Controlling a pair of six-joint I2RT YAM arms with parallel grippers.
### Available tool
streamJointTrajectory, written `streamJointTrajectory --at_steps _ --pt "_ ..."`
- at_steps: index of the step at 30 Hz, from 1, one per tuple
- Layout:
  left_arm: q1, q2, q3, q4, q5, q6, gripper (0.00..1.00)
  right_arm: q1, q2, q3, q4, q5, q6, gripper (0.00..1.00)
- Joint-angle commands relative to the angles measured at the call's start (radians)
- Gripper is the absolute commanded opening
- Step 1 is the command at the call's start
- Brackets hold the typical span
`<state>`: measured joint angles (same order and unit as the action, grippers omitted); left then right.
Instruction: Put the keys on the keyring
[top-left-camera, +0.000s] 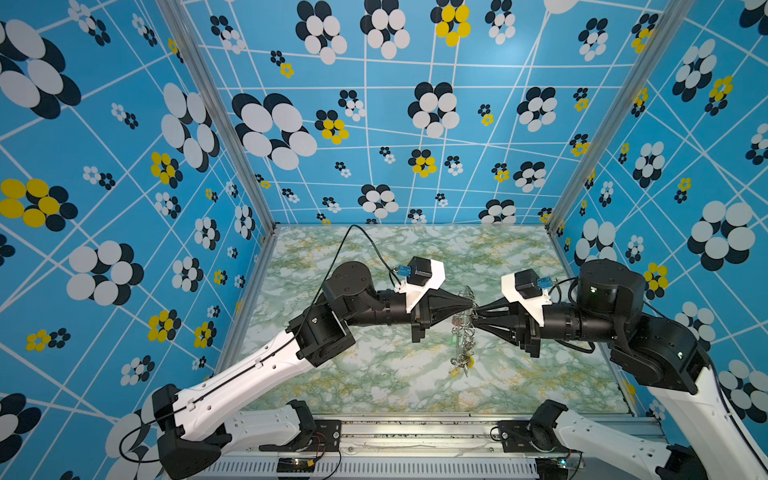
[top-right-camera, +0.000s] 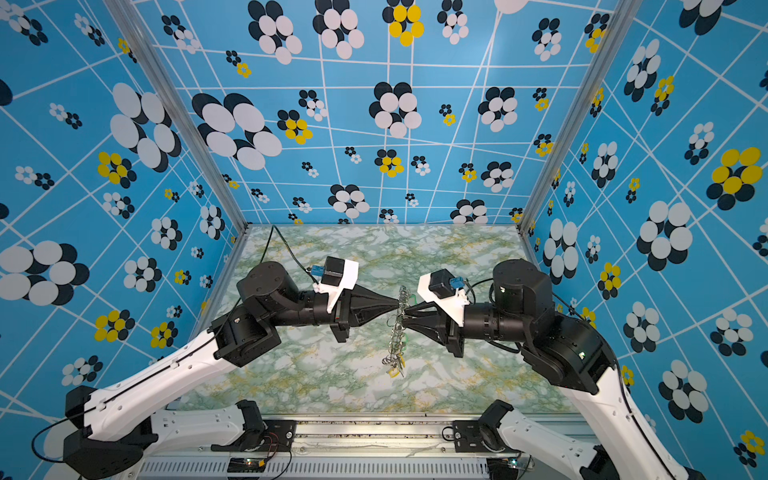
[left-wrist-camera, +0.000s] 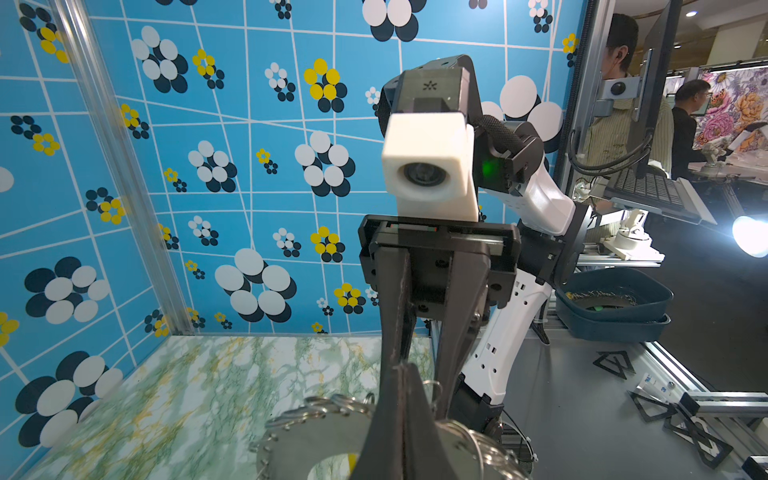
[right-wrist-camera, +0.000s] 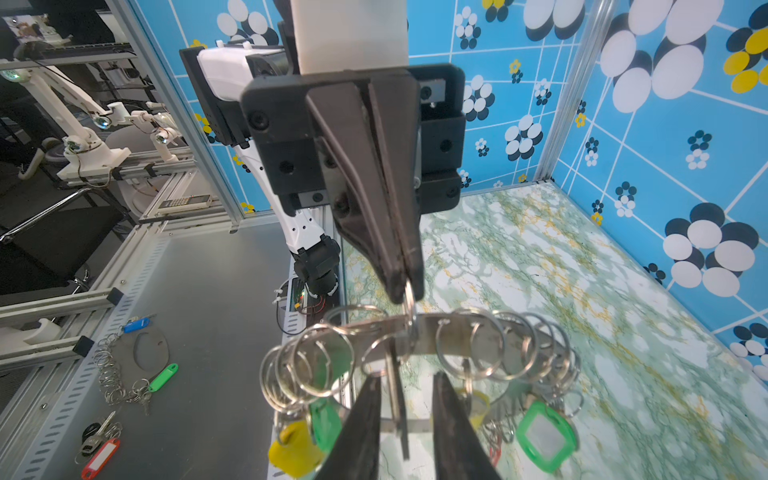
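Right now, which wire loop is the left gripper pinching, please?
The single loop pulled taut off the keyring by the left gripper; the rest hang slack.

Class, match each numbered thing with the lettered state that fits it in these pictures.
1. left gripper
2. right gripper
3. keyring
4. square green tag

A. hanging off the keyring
B. jaws apart, silver key between them
C. on edge between both grippers
D. shut on a wire loop

Pairs: 1-D, 2-B, 3-C, 4-A.
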<state>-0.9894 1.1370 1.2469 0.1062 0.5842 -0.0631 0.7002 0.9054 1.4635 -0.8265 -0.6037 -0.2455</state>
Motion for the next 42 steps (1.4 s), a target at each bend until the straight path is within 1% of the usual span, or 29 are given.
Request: streamJointTrajectory --at_steps 1,4,8,10,11,15,23,29,34,37,40,42 --pt "0.008 -0.006 -0.009 0.093 0.017 -0.02 0.0 0.007 -0.011 0.0 0.022 -0.033 0.022 0.24" --pt "0.008 -0.006 -0.018 0.117 0.015 -0.029 0.0 0.007 -0.009 -0.001 0.025 -0.039 0.026 0.19" --pt "0.009 -0.009 -0.027 0.15 0.008 -0.038 0.0 0.007 -0.003 -0.001 0.017 -0.046 0.028 0.05" --pt "0.008 -0.012 -0.037 0.178 -0.001 -0.045 0.0 0.007 -0.004 -0.002 0.017 -0.044 0.03 0.0" --pt "0.008 -0.014 -0.046 0.2 -0.007 -0.048 0.0 0.007 -0.007 -0.004 0.016 -0.041 0.032 0.0" --pt "0.008 -0.014 -0.081 0.292 -0.03 -0.075 0.0 0.007 -0.014 -0.015 0.035 -0.048 0.047 0.0" --pt "0.008 0.018 -0.139 0.492 -0.059 -0.141 0.0 0.007 -0.005 -0.063 0.121 -0.098 0.092 0.0" --pt "0.009 0.045 -0.15 0.564 -0.065 -0.171 0.0 0.007 0.01 -0.093 0.181 -0.115 0.12 0.0" --pt "0.007 0.062 -0.152 0.583 -0.057 -0.191 0.0 0.01 0.025 -0.115 0.236 -0.127 0.15 0.0" --pt "0.008 0.067 -0.155 0.588 -0.05 -0.198 0.0 0.009 0.027 -0.113 0.238 -0.117 0.153 0.0" --pt "0.008 0.062 -0.158 0.584 -0.046 -0.195 0.0 0.01 0.02 -0.098 0.201 -0.087 0.134 0.0" --pt "0.01 0.055 -0.162 0.576 -0.047 -0.188 0.0 0.009 0.011 -0.082 0.163 -0.058 0.116 0.15"
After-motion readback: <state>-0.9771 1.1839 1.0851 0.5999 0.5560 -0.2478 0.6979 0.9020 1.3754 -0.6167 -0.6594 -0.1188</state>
